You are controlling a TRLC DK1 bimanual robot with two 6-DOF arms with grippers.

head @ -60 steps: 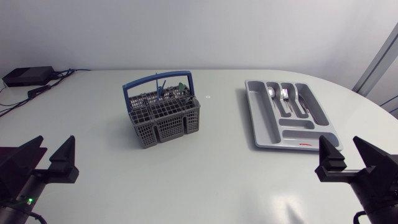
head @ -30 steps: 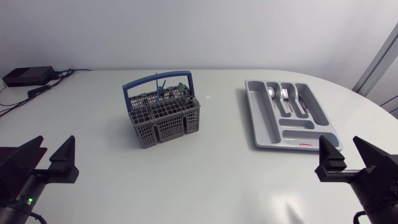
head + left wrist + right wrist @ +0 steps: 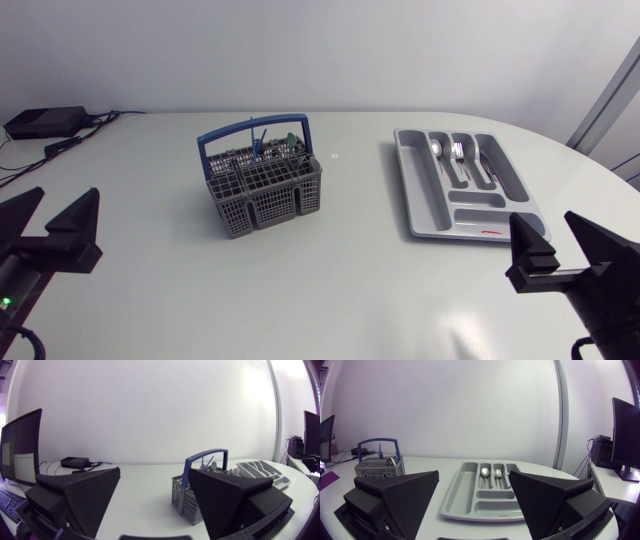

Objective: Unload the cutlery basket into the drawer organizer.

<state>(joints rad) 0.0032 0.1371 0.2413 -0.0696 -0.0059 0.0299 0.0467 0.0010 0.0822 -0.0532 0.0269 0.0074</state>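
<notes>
Plainly, the grey lattice-walled basket (image 3: 268, 198) has an arched blue handle (image 3: 250, 125).

From above I see the grey cutlery basket (image 3: 262, 178) standing upright on the white table (image 3: 340, 290), left of the middle, its blue handle arched over the cutlery packed inside. Well apart to its right lies the grey drawer organizer (image 3: 432, 205), with a spoon (image 3: 437, 150) and a fork (image 3: 458, 152) in neighbouring long compartments at its far end. My left gripper (image 3: 45, 225) sits at the near left edge, fingers spread wide. My right gripper (image 3: 563, 252) sits at the near right, just beside the organizer's near corner, fingers likewise spread.
</notes>
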